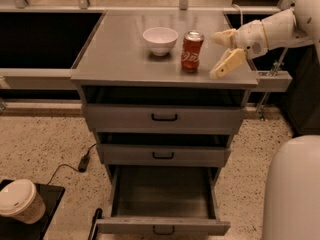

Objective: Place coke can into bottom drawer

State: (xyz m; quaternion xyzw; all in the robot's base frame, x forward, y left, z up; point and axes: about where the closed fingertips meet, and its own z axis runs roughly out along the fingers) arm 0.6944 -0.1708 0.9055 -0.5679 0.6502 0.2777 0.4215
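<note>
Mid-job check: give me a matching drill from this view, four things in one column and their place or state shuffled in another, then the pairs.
Things:
1. coke can
2. bowl
3. bottom drawer
4. gripper

Place or state:
A. pulled out, near the floor
B. fingers open, by the right edge of the cabinet top, apart from the can
C. red, upright on the cabinet top, right of the bowl
D. white, on the cabinet top, left of the can

Pairs: 1-C, 2-D, 3-A, 4-B
</note>
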